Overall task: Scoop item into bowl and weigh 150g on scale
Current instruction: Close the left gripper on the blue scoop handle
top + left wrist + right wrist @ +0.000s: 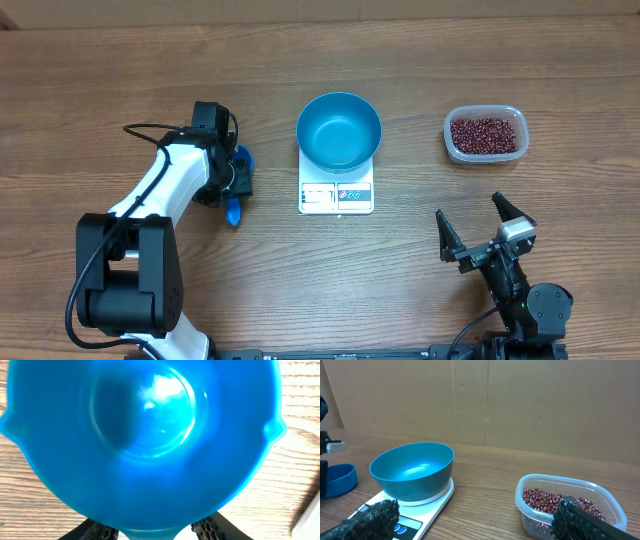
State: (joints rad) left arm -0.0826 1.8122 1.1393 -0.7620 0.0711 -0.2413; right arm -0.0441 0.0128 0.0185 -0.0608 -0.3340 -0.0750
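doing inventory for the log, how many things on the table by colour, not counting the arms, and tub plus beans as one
blue: 2, bowl and scoop
white: 1, scale
clear: 1, tub holding beans
total: 4

Blue bowl (339, 130) upright on white scale (336, 196); red-brown beans (486, 134) in clear tub (449, 140) well apart.

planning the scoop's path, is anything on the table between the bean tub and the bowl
Nothing visible does. Bare table lies between the tub and the bowl on the scale. The scoop sits left of the scale.
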